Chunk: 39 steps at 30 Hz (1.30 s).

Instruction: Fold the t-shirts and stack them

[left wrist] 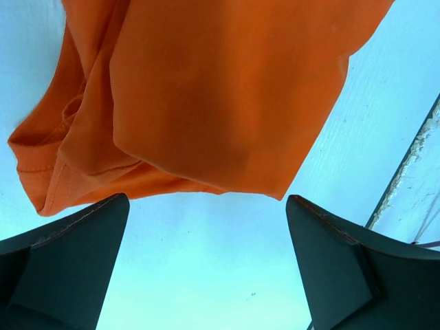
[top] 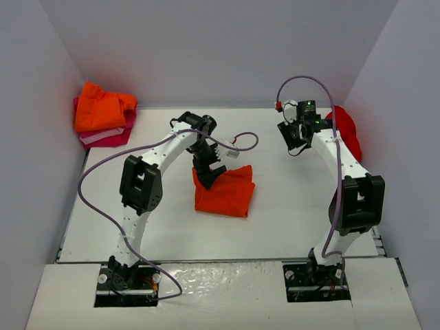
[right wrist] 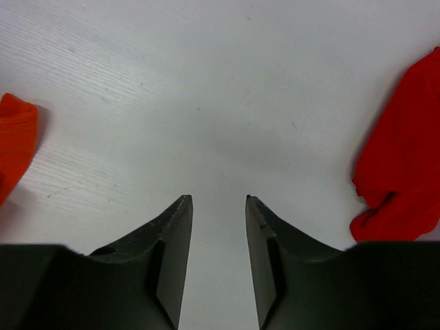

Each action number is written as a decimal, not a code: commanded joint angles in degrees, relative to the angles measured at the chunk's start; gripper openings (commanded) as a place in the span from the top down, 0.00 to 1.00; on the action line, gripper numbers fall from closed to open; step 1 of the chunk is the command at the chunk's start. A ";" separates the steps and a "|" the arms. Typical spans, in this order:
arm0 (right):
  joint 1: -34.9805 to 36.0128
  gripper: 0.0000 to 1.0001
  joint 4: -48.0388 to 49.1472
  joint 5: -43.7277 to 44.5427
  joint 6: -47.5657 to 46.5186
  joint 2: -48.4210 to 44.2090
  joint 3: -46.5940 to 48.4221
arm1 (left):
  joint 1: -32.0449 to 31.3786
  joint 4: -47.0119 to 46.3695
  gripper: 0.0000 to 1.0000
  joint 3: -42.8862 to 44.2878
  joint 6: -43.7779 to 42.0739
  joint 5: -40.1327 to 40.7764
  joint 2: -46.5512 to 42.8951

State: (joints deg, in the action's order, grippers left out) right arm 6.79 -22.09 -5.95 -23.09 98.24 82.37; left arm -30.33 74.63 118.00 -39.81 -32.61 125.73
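Observation:
A bright orange t-shirt lies roughly folded in the middle of the table. My left gripper hangs over its left back corner. In the left wrist view the orange cloth fills the top, and my left gripper is open wide with only bare table between its fingers. A deeper red t-shirt lies crumpled at the back right. My right gripper hovers just left of it, over bare table. It is open a narrow way and holds nothing, with the red cloth off to its right.
At the back left corner stands a stack with an orange t-shirt on top and pale pink and magenta ones beneath. White walls close in the table on three sides. A purple cable loops off the left arm.

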 commanded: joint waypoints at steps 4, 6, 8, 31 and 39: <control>-0.11 0.60 -0.41 -4.24 0.24 -7.01 0.34 | 1.67 -1.84 0.03 1.54 1.31 -0.17 -4.17; -0.03 0.59 -0.57 -4.01 0.23 -7.09 -0.20 | 1.75 -0.31 0.03 4.62 1.31 -0.48 -1.39; -0.02 0.59 -0.51 -3.67 0.14 -7.31 -0.40 | 1.77 0.37 0.03 6.72 1.39 -0.94 0.83; 0.02 0.58 -0.20 -2.43 -0.20 -5.83 -2.82 | 2.03 -4.83 0.79 11.94 3.98 -4.41 9.16; -0.02 0.57 0.52 -3.45 0.00 -5.60 -3.94 | 2.08 -8.51 0.53 9.71 6.15 0.02 6.93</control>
State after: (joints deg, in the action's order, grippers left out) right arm 6.79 -23.72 -8.88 -22.95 92.93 78.63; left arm -28.80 68.52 127.15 -35.42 -34.97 138.86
